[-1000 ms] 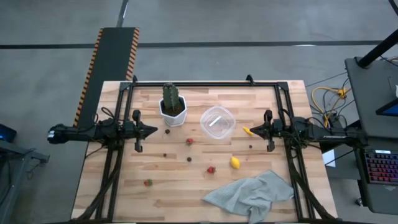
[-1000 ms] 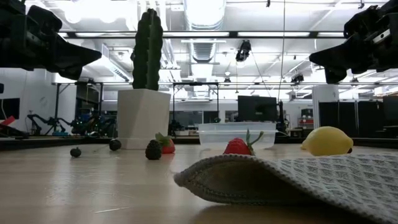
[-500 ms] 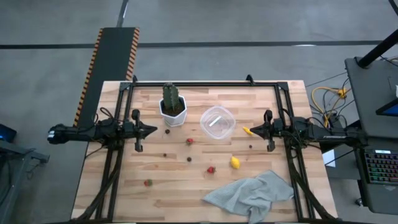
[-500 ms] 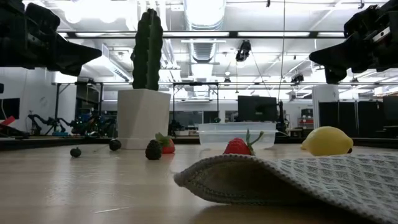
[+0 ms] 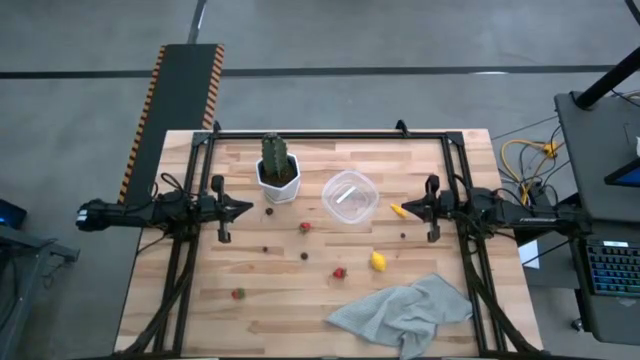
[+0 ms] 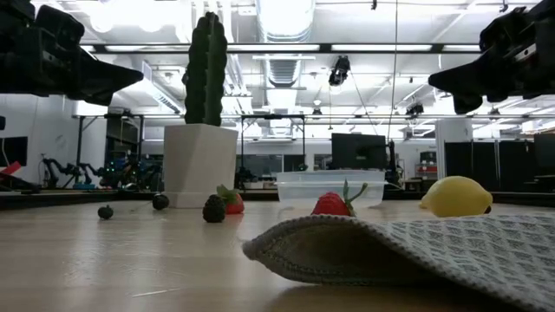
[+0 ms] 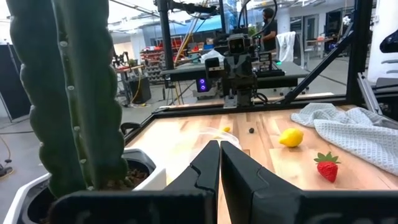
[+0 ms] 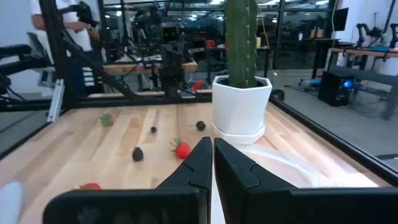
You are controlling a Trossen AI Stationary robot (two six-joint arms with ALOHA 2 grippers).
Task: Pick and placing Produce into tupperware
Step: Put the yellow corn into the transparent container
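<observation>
left gripper [image 5: 247,209]: fingers pressed together, nothing held. it hovers above the left side of the wooden table [image 5: 200,290], tips pointing toward the table centre. in the left wrist view the closed fingers [image 7: 208,163] aim past the cactus [image 7: 68,93] toward the tupperware [image 7: 214,132], well apart from it.

right gripper [image 5: 404,209]: fingers pressed together, nothing held. it hovers above the right side of the table, tips pointing toward the left gripper. a small yellow banana-like piece [image 5: 397,211] lies on the table just beside and below the tips.

tupperware [image 5: 349,196]: clear, round-cornered, no lid on it; it stands between the two grippers, nearer the right one, just beside the white hexagonal pot [image 5: 279,180]. whether any produce lies in it cannot be told.

produce, all on the bare table outside the container:
- strawberry [image 5: 305,227], red, near the container's left front corner.
- strawberry [image 5: 340,272], red, toward the front centre.
- strawberry [image 5: 238,294], red, far front left, well apart from both grippers.
- lemon [image 5: 378,262], yellow, front of the right gripper, near the grey cloth [image 5: 405,310].
- dark berries, very small: one [image 5: 271,211] beside the pot, one [image 5: 265,250] and one [image 5: 305,256] mid-table, one [image 5: 403,237] near the right gripper.

in the low view the lemon [image 6: 456,196] and a strawberry [image 6: 332,204] show behind the cloth's edge.
</observation>
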